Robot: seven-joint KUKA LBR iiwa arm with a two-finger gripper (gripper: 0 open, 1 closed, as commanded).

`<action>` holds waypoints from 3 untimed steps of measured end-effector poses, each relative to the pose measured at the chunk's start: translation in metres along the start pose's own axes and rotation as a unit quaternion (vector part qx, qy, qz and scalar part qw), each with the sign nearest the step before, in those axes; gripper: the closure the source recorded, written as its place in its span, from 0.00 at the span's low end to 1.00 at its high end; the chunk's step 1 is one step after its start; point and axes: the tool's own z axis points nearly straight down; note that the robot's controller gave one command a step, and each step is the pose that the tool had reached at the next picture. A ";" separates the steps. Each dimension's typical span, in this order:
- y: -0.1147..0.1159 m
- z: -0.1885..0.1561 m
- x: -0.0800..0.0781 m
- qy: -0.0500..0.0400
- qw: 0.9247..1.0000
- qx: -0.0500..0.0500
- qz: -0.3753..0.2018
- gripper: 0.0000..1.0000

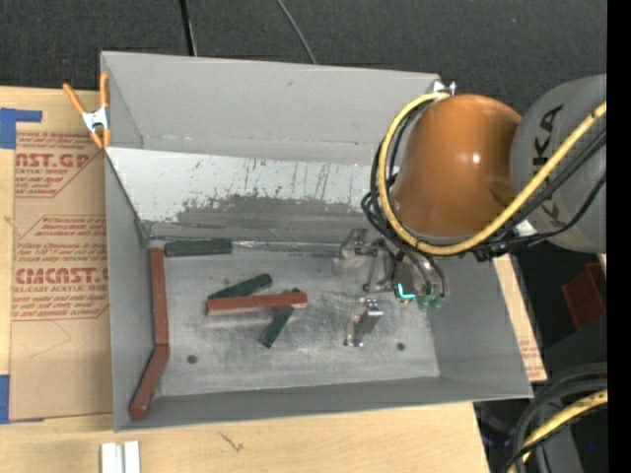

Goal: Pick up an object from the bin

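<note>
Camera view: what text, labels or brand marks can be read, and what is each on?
"CAST.GP": large red print on the brown cardboard sheet left of the grey metal bin, start cut off.
"CAST ACRYLIC SHEE": smaller red line lower on that sheet; finer lines too blurred.
"KA": dark letters on the grey robot arm housing.

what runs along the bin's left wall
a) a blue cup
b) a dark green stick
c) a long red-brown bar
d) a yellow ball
c: a long red-brown bar lies lengthwise against the left wall of the bin, while the dark green sticks lie elsewhere on the floor.
</note>
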 end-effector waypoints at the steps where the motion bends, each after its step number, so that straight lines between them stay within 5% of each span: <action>1: 0.000 -0.003 -0.002 -0.004 1.000 0.000 0.000 0.00; 2: 0.022 0.053 -0.021 -0.007 1.000 0.000 -0.019 0.00; 3: 0.013 0.143 -0.042 -0.017 0.996 0.001 -0.084 1.00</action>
